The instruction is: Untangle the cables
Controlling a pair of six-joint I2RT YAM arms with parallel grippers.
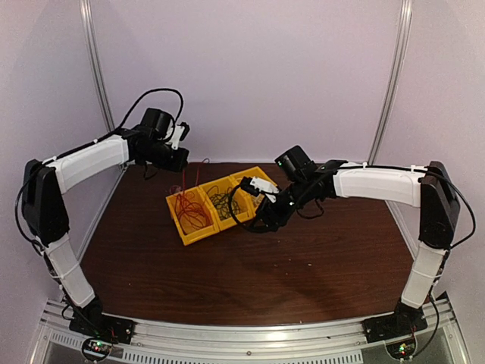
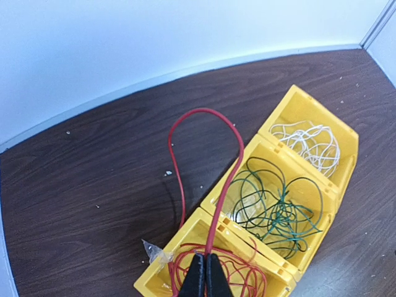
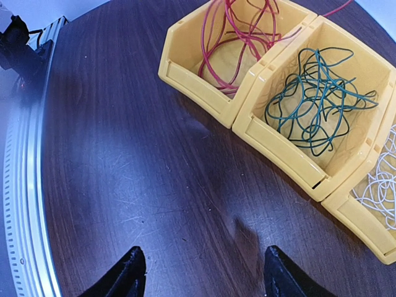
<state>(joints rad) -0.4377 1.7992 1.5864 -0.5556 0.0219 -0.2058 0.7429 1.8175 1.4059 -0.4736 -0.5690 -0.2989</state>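
Three yellow bins (image 1: 198, 231) stand in a row on the dark table. A red cable (image 2: 207, 112) rises out of the nearest bin in a tall loop, and my left gripper (image 2: 204, 265) is shut on one strand above the red bundle (image 2: 247, 275). The middle bin holds a dark green cable (image 2: 278, 207), the far bin a white cable (image 2: 312, 145). In the right wrist view the red cable (image 3: 238, 37), the green cable (image 3: 315, 93) and the white cable (image 3: 383, 185) all show. My right gripper (image 3: 201, 269) hangs open over bare table in front of the bins, holding nothing.
A scrap of clear tape (image 2: 151, 250) sticks out from the corner of the red cable's bin. A metal rail (image 3: 25, 204) runs along the table's near edge. White walls close in the back and both sides.
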